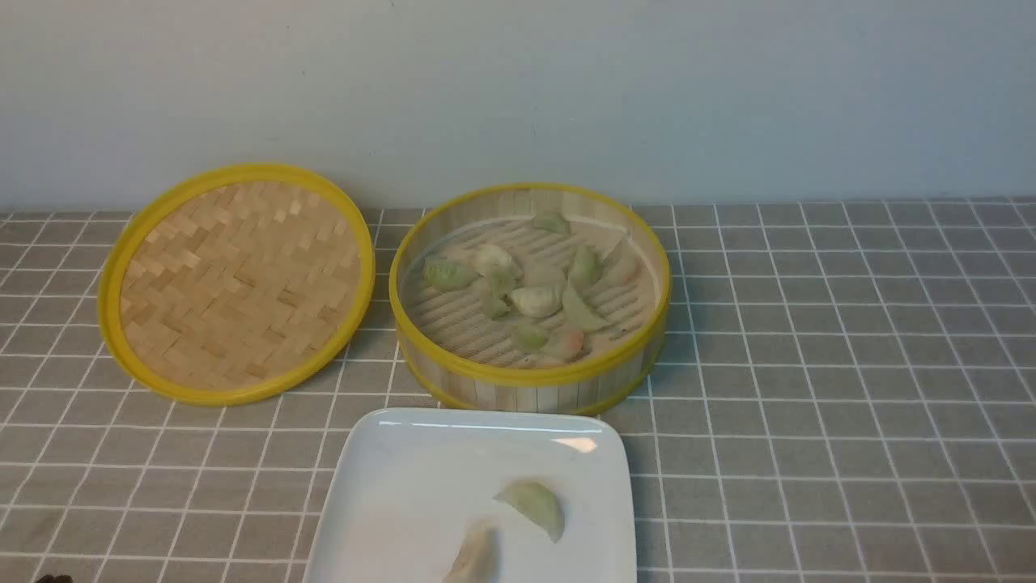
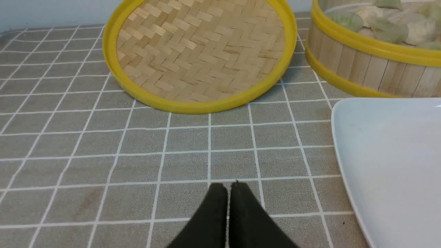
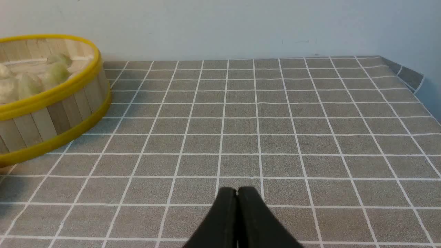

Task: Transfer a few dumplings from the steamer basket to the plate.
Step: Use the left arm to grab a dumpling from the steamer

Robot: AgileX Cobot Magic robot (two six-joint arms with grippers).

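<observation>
The steamer basket [image 1: 530, 385] stands mid-table and holds several pale green and whitish dumplings [image 1: 534, 300]. The white plate [image 1: 405, 486] lies in front of it with two dumplings: a green one [image 1: 534, 506] and a whitish one [image 1: 473, 555] at the frame's bottom edge. My left gripper [image 2: 229, 186] is shut and empty over bare cloth, left of the plate [image 2: 396, 165]; the basket [image 2: 365, 69] shows beyond. My right gripper [image 3: 237, 191] is shut and empty over bare cloth, right of the basket [image 3: 51, 117]. Neither gripper shows in the front view.
The shallow woven yellow-rimmed lid [image 1: 235, 283] lies tilted left of the basket, and shows in the left wrist view [image 2: 200, 51]. A grey checked cloth [image 1: 850, 364] covers the table. A pale wall rises behind. The table's right edge [image 3: 417, 86] shows in the right wrist view.
</observation>
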